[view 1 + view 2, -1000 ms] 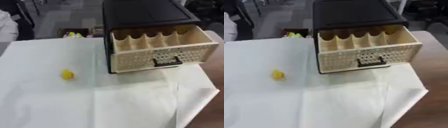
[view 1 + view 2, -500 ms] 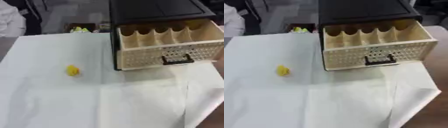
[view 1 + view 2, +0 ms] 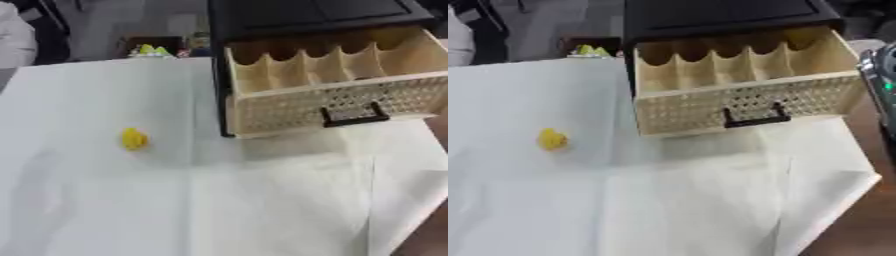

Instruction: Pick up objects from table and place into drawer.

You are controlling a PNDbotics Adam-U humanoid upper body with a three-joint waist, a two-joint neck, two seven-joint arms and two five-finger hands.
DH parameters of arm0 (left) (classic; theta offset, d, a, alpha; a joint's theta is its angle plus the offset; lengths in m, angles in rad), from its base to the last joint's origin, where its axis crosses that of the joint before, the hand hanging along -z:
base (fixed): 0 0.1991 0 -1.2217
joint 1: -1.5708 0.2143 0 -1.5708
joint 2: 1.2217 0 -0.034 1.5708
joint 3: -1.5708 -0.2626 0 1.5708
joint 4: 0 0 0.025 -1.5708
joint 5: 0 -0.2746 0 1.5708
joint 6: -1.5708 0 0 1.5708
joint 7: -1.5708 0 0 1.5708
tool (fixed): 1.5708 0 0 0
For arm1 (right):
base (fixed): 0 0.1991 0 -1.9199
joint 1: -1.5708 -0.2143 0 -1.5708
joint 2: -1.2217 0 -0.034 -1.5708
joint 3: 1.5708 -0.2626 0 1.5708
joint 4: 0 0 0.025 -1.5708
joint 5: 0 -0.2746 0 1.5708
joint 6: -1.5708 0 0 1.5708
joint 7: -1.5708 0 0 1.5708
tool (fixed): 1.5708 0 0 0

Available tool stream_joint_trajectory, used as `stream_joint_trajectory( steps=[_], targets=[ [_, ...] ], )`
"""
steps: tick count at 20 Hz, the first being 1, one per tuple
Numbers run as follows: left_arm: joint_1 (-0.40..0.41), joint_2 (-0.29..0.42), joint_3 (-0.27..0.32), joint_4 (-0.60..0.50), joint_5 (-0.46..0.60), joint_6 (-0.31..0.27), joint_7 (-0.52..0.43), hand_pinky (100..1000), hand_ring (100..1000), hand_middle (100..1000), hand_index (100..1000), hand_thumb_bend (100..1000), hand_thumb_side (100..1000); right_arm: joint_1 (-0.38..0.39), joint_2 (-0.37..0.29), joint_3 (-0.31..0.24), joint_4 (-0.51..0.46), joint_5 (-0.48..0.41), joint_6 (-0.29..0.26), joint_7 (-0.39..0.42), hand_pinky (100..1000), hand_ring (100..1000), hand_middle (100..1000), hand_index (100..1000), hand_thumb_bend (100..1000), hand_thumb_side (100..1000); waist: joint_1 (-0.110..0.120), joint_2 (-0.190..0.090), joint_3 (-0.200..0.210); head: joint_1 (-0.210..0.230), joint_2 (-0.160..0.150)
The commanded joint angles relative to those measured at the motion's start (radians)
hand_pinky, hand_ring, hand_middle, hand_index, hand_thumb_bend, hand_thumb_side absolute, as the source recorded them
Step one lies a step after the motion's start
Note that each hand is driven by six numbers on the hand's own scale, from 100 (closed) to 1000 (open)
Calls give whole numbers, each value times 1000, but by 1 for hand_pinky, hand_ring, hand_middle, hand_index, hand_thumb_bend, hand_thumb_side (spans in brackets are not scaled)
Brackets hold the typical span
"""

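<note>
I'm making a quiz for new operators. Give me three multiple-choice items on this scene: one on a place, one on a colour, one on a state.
1. Where does the small object lie?
A. inside the drawer
B. on the white cloth, left of the drawer
C. on top of the cabinet

2. What colour is the small object?
A. yellow
B. blue
C. red

3. What state is the drawer in?
A. shut flush
B. taken out and lying on the table
C. pulled open, its compartments showing

Answers:
1 B: it sits on the cloth, apart from the drawer and to its left.
2 A: it shows plainly yellow against the white.
3 C: the cream drawer juts out of the black cabinet, with its dividers visible and no object seen inside.
</note>
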Motion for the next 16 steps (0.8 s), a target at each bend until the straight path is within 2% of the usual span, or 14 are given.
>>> stream_joint_trajectory(
  steps=[1,3,6,8,12,16],
  targets=[
    [-19,20,3,-18,-17,11,-2,777,899,871,911,100,1000,-10,-3,-34,-11,42,-37,-29,592,762,696,885,100,1000,0,-9,-1,-7,-8],
    [-22,22,1,-18,-28,19,-5,776,899,871,911,100,1000,-10,2,-49,-11,55,-51,-30,597,764,696,883,100,1000,0,0,-2,5,-4],
    [-24,26,1,-18,-43,32,-8,776,898,870,911,100,1000,-9,5,-64,-11,65,-63,-31,608,769,694,883,100,1000,1,11,-2,57,-11],
    [-25,29,1,-18,-55,39,-11,776,896,864,907,100,1000,-9,7,-68,-11,65,-68,-31,605,766,690,882,100,1000,2,15,-1,76,-14],
    [-28,41,2,-18,-84,61,-23,773,876,833,897,100,1000,-7,8,-67,-11,60,-68,-31,602,762,686,881,100,1000,1,18,-1,78,-14],
    [-39,63,1,-18,-121,91,-43,763,854,818,871,100,1000,-4,11,-67,-11,57,-67,-31,599,756,676,878,100,1000,-3,12,-3,57,-13]
  ],
)
